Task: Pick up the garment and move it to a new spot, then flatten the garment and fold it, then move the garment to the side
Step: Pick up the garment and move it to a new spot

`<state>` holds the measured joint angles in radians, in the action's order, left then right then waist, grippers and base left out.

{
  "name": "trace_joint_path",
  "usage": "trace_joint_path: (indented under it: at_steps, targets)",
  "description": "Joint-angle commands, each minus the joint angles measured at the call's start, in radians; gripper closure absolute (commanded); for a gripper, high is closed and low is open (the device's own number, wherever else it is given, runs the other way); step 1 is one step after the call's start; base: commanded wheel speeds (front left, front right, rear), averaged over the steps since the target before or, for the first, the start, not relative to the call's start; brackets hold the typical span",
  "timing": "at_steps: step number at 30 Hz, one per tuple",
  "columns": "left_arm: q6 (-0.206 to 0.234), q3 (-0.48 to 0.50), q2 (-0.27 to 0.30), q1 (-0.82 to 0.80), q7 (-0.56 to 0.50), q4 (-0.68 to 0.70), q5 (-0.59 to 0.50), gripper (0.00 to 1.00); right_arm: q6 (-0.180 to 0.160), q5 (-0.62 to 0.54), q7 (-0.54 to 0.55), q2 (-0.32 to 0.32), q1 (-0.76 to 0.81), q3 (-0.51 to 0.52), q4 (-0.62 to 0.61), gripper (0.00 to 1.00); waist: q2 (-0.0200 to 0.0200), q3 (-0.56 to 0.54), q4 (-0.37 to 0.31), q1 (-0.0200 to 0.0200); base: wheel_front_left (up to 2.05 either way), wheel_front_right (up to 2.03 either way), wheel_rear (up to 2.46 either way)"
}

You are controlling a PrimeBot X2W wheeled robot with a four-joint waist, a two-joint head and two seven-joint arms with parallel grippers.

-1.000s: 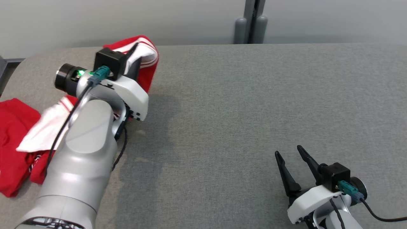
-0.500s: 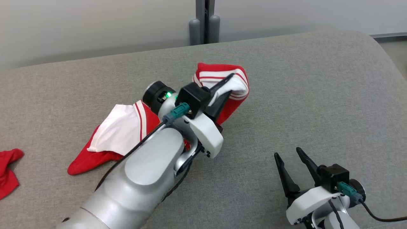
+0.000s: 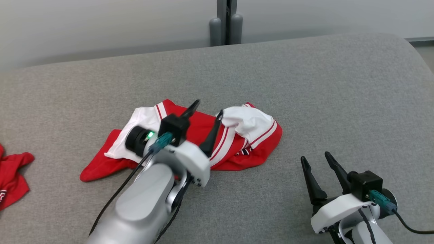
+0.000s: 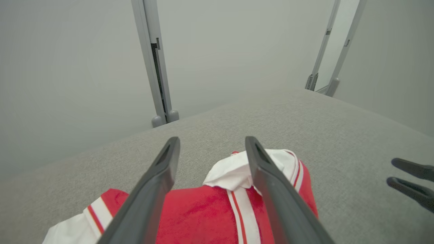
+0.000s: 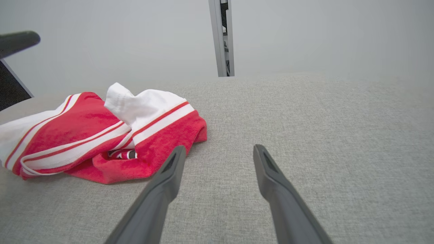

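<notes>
Two hands are shown above a grey fabric-covered counter (image 3: 305,84). The left hand (image 3: 209,106) is held with its two dark fingers spread wide, and nothing is pinched between them. The garment (image 3: 252,123), a red piece with white panels and thin red-and-white stripes, is laid in a crumpled heap on the counter directly beneath and just ahead of that hand. In the left wrist view, a bunched white fold is seen beside the tip of one finger, while red cloth is framed between the two fingers. Whether the fingers are touching the cloth cannot be told.

The right hand (image 3: 315,156) is likewise held spread and empty, low over bare counter. The garment is placed near it, off to its left and slightly ahead, and is kept apart from its fingertips. In the right wrist view, the nearest red hem is seen just beyond the tip of the left-side finger.

One more red cloth (image 3: 13,173) is left well apart, far out to the left of the left hand at the counter's edge. A grey post (image 3: 226,20) is seen beyond the counter, ahead of both hands.
</notes>
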<state>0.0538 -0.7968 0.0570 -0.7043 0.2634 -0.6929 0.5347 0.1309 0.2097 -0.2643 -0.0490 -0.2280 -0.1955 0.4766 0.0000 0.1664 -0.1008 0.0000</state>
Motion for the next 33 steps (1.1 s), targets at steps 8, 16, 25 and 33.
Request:
trace_joint_path:
  at_steps: [8,16,25,33]
  targets:
    - [0.029,0.252,0.051,0.295,0.002,0.081,-0.078,0.00,0.000,-0.006,0.000,-0.005,0.042,0.015,0.007,0.00,0.0000,-0.088,0.049,0.0000,0.00,0.00,0.00]
    - [0.042,0.480,0.044,0.541,0.002,0.174,-0.148,0.00,0.000,-0.008,0.000,-0.005,0.084,0.003,0.013,0.00,0.0000,-0.153,0.072,0.0000,0.00,0.00,0.00]
    - [0.026,0.678,0.009,0.758,0.001,0.337,-0.232,0.00,0.000,0.001,0.000,-0.009,0.103,-0.027,0.013,0.00,0.0000,-0.168,0.073,0.0000,0.00,0.00,0.00]
    - [-0.005,0.676,-0.005,0.798,0.001,0.372,-0.261,0.00,0.000,0.003,0.000,-0.015,0.096,-0.067,0.009,0.00,0.0000,-0.151,0.122,0.0000,0.00,0.00,0.00]
